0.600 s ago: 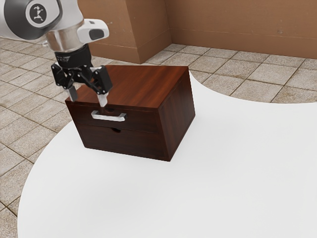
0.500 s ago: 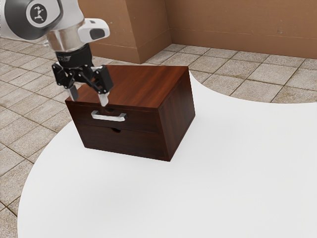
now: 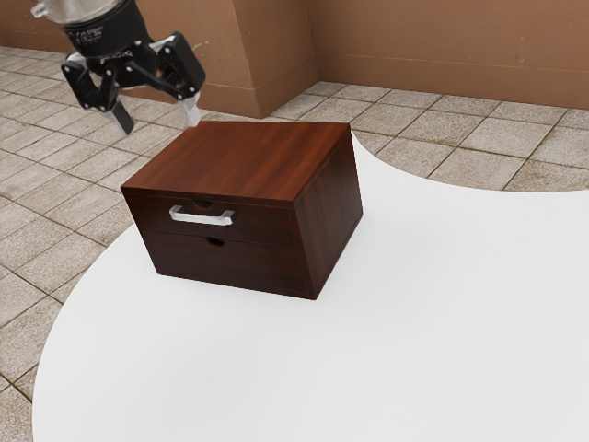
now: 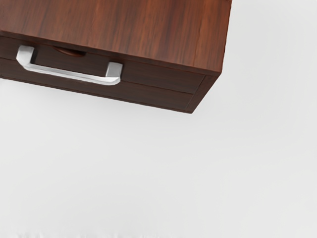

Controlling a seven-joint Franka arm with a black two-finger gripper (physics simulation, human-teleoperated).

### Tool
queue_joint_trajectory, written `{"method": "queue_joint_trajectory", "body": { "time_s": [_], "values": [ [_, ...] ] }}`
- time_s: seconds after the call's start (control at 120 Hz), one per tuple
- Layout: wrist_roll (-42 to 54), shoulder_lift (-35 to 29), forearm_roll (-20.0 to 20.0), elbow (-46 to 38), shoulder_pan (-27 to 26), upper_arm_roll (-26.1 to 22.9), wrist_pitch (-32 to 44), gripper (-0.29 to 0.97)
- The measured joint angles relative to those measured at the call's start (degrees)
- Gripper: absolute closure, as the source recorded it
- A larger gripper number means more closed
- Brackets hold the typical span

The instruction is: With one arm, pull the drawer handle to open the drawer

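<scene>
Gripper [image 3: 158, 118]: spread, empty, high beside cabinet [image 3: 262, 158], clear for a descent.
Handle [image 3: 202, 217]: untouched, protruding for grasping; drawer [image 3: 262, 224] shut.

No legible text or markings

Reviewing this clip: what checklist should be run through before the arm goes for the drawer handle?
1. Is the end effector open: ok.
2. Is the end effector level with the drawer handle: not ok, it hangs high above the cabinet, touching nothing.
3. Is the drawer handle unobstructed: ok, bare in both views.
4. Does the top drawer start shut: ok.
5. Does the cabinet sit flat on the white table: ok.
</scene>
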Motion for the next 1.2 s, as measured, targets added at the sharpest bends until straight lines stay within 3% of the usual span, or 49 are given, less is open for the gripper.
{"method": "queue_joint_trajectory", "body": {
  "time_s": [0.333, 0.475, 0.658, 1.017, 1.2],
  "values": [
    [-27.82, -0.57, -0.91, -2.6, -0.73, -0.15, 2.06, 0.0],
    [-35.24, -9.61, 1.19, -22.34, 1.56, 1.13, 11.49, 0.0],
    [-42.29, -12.95, 2.0, -34.44, 2.99, 5.82, 23.61, 0.0],
    [-50.72, -13.63, 2.0, -47.53, 3.03, 9.06, 44.95, 0.0],
    [-53.45, -13.33, 1.56, -49.75, 3.02, 9.17, 51.12, 0.15]
  ]
}}
